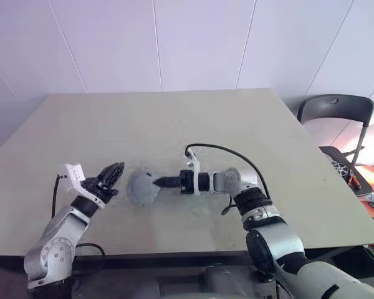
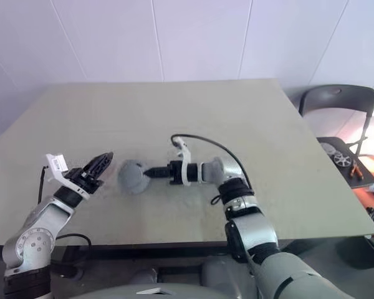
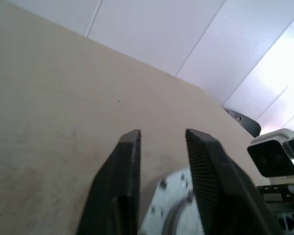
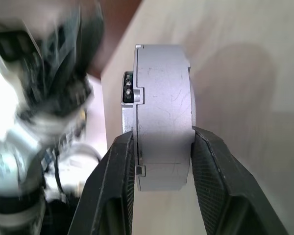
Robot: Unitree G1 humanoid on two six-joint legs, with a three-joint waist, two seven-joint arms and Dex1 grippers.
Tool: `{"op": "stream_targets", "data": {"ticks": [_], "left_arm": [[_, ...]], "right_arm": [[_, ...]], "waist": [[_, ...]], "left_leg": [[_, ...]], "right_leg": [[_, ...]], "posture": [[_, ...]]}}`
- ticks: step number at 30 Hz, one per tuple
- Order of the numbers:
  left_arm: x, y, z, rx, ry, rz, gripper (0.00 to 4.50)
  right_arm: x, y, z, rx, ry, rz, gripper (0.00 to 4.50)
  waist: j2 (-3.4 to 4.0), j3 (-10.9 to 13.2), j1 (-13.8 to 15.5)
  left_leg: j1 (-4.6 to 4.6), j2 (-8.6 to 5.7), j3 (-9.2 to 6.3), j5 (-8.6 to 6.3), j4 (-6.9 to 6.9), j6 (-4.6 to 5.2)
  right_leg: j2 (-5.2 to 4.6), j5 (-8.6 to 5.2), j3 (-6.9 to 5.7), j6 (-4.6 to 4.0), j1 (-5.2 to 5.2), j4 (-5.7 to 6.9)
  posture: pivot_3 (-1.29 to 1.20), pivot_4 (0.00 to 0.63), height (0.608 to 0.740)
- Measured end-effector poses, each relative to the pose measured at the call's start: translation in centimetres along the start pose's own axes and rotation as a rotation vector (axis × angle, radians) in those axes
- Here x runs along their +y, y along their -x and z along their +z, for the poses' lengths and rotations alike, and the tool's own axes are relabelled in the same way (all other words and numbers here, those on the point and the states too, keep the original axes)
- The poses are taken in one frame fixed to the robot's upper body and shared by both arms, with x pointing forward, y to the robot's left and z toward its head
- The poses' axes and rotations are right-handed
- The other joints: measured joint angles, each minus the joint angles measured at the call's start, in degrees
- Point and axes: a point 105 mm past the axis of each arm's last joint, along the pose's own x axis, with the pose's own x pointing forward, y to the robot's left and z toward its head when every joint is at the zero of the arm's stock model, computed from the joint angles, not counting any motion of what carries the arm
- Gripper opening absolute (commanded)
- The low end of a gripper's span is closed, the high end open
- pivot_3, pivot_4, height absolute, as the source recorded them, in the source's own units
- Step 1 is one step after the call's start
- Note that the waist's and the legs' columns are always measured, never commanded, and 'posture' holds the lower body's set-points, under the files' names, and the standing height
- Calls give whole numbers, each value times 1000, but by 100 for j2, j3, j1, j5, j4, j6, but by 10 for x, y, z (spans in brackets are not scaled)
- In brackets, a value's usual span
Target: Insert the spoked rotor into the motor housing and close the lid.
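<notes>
Currently the motor housing [image 4: 162, 117] is held off the table [image 1: 174, 124] near its near-middle, clamped across its thickness between the fingers of the right gripper [image 1: 157, 182], which reaches in from the right. In the right wrist view it is seen edge-on as a short silver-grey drum, with a dark sliver of parts showing at one face. The left gripper [image 1: 115, 172] stands just to the left of the housing, apart from it, its fingers [image 3: 125, 166] parted to a narrow gap and nothing between them.

The housing is judged to be stiff, metal and fairly heavy for its size, with smooth flat faces that could slip under a light pinch. A hold across the two flat faces, as now, or around the rim, is judged safest; the windings inside should not be pressed.

Much is hard to settle. The spoked rotor cannot be made out, so whether it is already seated inside cannot be told. The lid cannot be told apart from the housing body, and whether it is fully shut is unclear from the edge-on view. The left arm beyond the housing is blurred in the right wrist view.
</notes>
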Motion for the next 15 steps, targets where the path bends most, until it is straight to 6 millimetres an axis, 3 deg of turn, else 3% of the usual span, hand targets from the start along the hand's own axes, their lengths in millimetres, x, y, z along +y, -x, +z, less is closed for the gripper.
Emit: {"op": "stream_targets", "data": {"ticks": [3, 6, 15], "left_arm": [[3, 2, 5, -33, 44, 20, 3404], [4, 4, 7, -71, 107, 27, 4410], [-10, 6, -3, -45, 260, -47, 4460]], "right_arm": [[9, -1, 16, -75, -18, 43, 1375], [15, -5, 17, -84, -30, 70, 1375], [24, -8, 16, -85, -93, 126, 1375]], "waist": [[1, 1, 2], [-1, 0, 5], [-1, -1, 12]], "left_leg": [[-11, 0, 0, 0, -12, 0], [-17, 0, 0, 0, -36, -1], [-60, -2, -2, -1, -30, -2]], "right_leg": [[-1, 1, 0, 1, -1, -23], [-2, 3, 1, 2, -4, -46], [-1, 5, 0, 3, -37, -46]], "posture": [[0, 0, 740], [0, 0, 740], [0, 0, 740]]}}
